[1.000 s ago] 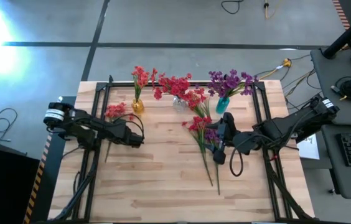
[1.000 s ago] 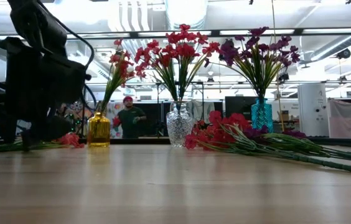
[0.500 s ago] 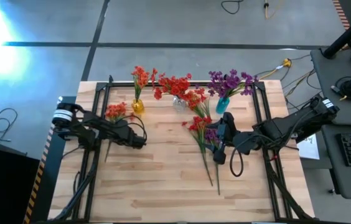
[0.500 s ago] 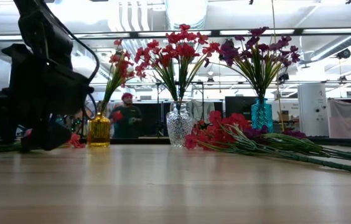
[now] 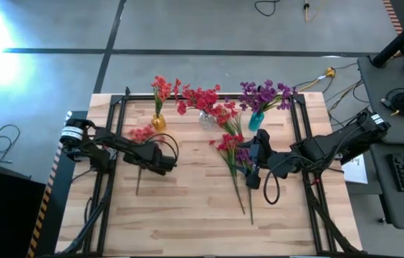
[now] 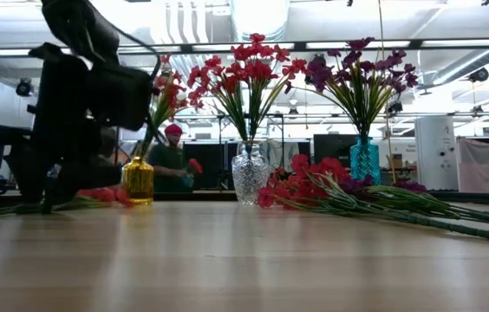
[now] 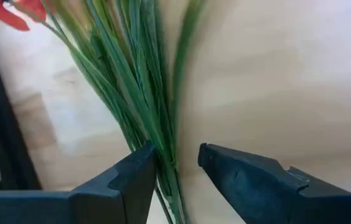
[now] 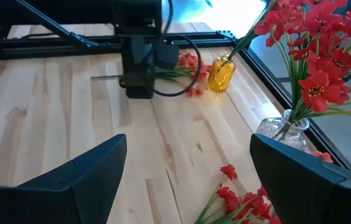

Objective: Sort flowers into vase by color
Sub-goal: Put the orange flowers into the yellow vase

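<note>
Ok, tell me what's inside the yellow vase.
The yellow vase holds one sprig of orange-red flowers, its green stem running down through the neck. The tinted glass hides the stem's lower end and whether there is water.

Light wooden table (image 5: 188, 208), black frame rails along its edges.

Along the top edge in the high view stand three vases: yellow vase (image 5: 158, 122) at left with orange-red sprigs, clear glass vase (image 5: 206, 119) in the middle with red ones, teal vase (image 5: 256, 120) at right with purple ones. Loose pile of flowers (image 5: 232, 154) lies right of centre, blossoms toward the vases, stems running to the lower frame. One orange-red sprig (image 5: 142, 135) lies left of centre, just below the yellow vase. Lower part of the boards bare.
</note>
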